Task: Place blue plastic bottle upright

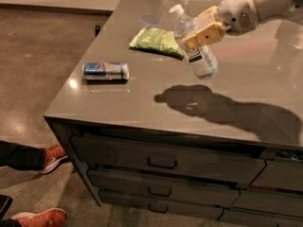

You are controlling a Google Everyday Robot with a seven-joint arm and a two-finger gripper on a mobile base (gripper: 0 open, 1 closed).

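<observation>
Camera view: a grey cabinet seen from above and in front, with the robot arm (265,4) reaching in from the upper right.
Gripper (201,33): over the back half of the countertop, right of centre, with its tan fingers (208,30) clamped across the upper body of the bottle.
Blue plastic bottle (204,64): held in the air and tilted; its white cap (176,9) points up and to the left, and its base hangs lower to the right. The white label with a black patch faces the camera.
Contact with the top: none that shows; the bottle is clear of the surface.
Shadow (213,109): a dark shape of arm and bottle lies on the countertop, below and in front of the gripper.
Countertop (137,103): grey, smooth and slightly glossy.
Drink can (105,71): blue and silver, lying on its side near the left edge, well apart from the bottle.
Snack bag (156,40): green, lying flat, just left of the gripper and behind the can.
Drawers (162,163): stacked rows with dark handles in the cabinet front.
Floor, lower left: two red shoes (52,157) with dark trouser legs.
</observation>
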